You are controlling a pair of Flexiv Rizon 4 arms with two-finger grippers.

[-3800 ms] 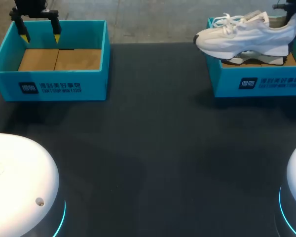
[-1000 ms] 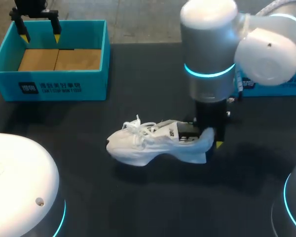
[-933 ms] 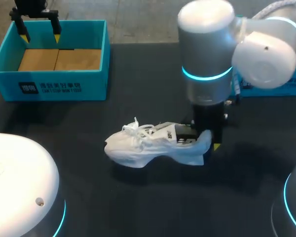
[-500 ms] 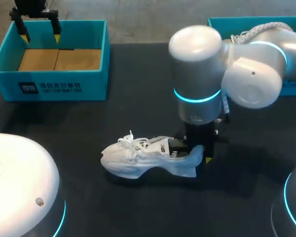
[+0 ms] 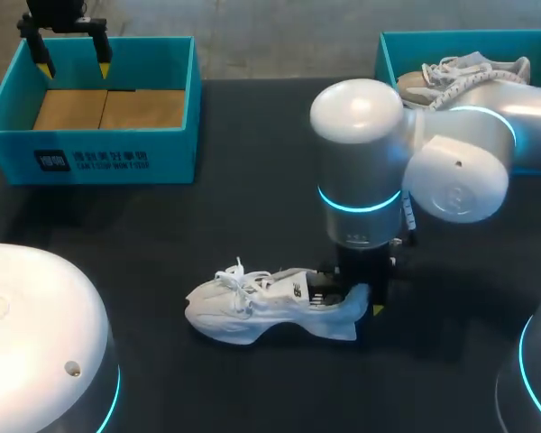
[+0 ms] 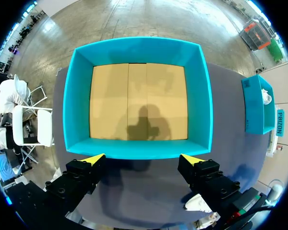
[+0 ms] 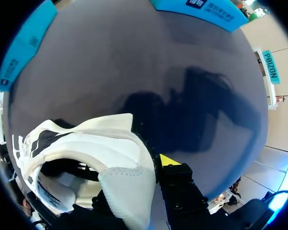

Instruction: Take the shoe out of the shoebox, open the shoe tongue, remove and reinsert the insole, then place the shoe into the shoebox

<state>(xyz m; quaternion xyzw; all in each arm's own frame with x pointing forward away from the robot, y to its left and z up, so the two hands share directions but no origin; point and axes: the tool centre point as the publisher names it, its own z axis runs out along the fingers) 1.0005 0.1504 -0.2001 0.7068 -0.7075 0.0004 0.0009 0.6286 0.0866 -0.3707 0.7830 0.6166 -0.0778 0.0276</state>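
The right fingers (image 5: 377,309) grip the heel of the white shoe (image 5: 252,305), which sits sole-down near the middle of the dark worktop (image 5: 252,180) with its toe toward my left. In the right wrist view one yellow tip (image 7: 169,159) lies against the outside of the heel, while the other finger is hidden by the shoe. The left fingers (image 5: 102,54) hang spread wide, holding nothing, over the left box (image 5: 108,158) with its cardboard floor, and a second shoe (image 5: 460,70) lies in the right box (image 5: 415,36).

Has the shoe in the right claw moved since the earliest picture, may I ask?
Yes: the shoe went from the right shoebox to mid-table.
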